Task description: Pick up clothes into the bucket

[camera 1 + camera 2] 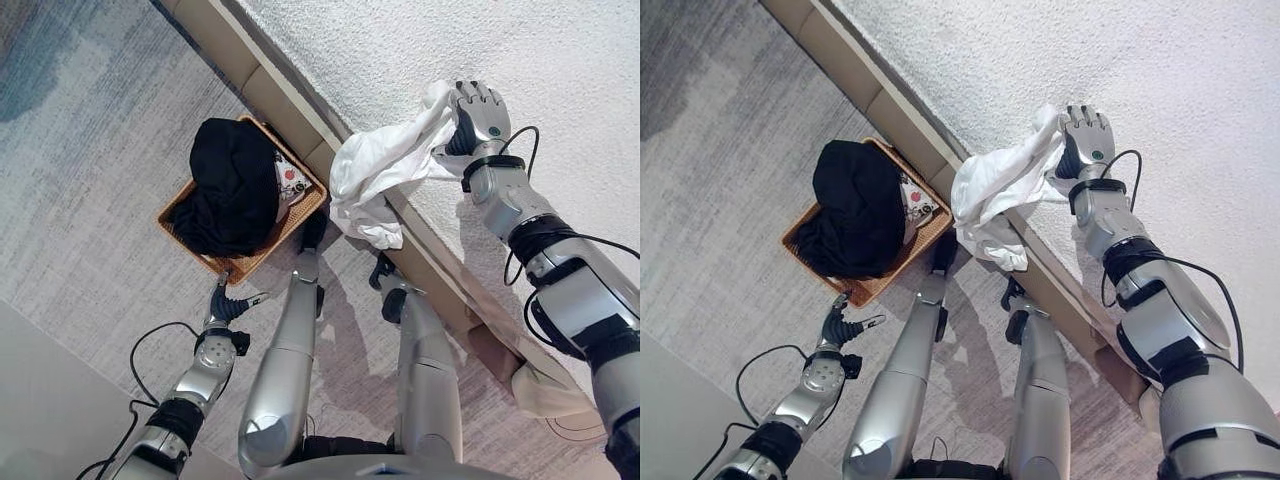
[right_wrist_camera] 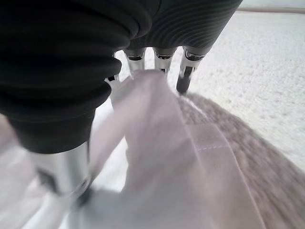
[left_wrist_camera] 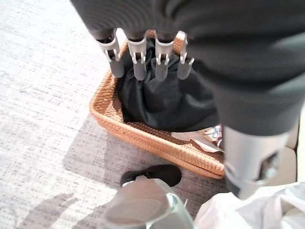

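Grey carpet: one wicker basket (image 1: 237, 262), one black garment (image 1: 232, 185) inside. Right hand (image 1: 478, 115) closing on one white garment (image 1: 375, 170); left hand (image 1: 228, 304) slack-fingered, empty.

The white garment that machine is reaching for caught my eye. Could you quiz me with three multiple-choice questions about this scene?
1. Where is the black garment?
A. in the wicker basket
B. on the bed
C. in the left hand

2. What colour is the cloth at the right hand?
A. red
B. white
C. black

3. How is the left hand?
A. gripping the basket
B. holding cloth
C. open, holding nothing

Answers: 1 A, it is piled inside the basket. 2 B, the white garment lies at the nearly straight fingers. 3 C, its fingers hang straight near the basket.
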